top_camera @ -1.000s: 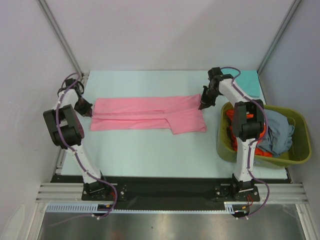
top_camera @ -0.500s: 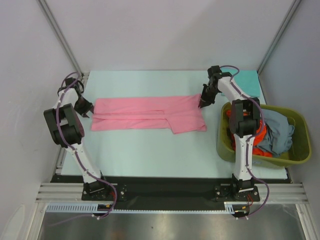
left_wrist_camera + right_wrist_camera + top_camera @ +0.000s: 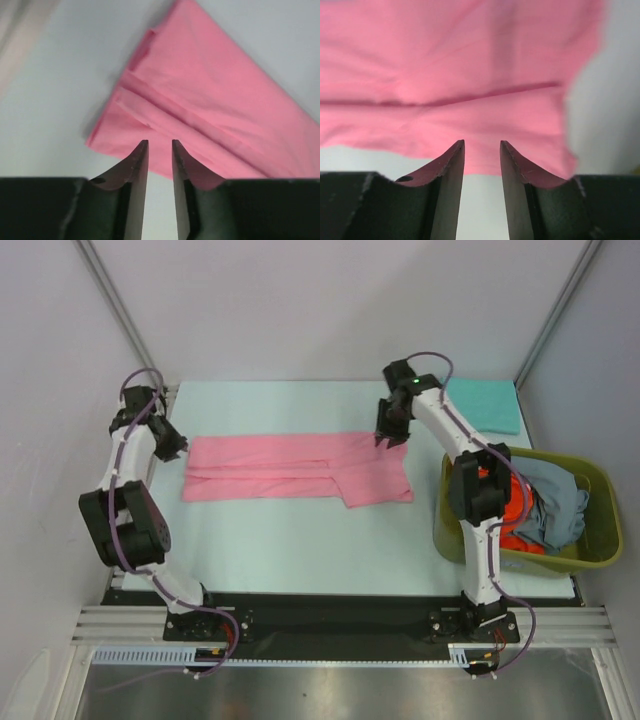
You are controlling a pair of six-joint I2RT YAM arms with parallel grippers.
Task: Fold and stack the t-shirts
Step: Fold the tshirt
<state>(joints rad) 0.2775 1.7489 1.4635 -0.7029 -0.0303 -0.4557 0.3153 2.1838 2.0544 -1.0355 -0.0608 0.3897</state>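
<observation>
Pale counter (image 3: pixel 300 550) carries the pink t-shirt (image 3: pixel 290 468), folded into a long band lying left to right across the middle, with a wider flap at its right end. My left jaws hover just beside its far left corner, parted by a narrow gap with nothing between them. My right jaws hang over the far right edge, also slightly spread and holding nothing; whether their tips touch the cloth I cannot tell. A teal t-shirt (image 3: pixel 485 405) lies flat in the far right corner. Beside it, the olive-green basket (image 3: pixel 600 540) holds an orange-red t-shirt (image 3: pixel 512 492) and a grey-blue t-shirt (image 3: pixel 555 502), both crumpled.
</observation>
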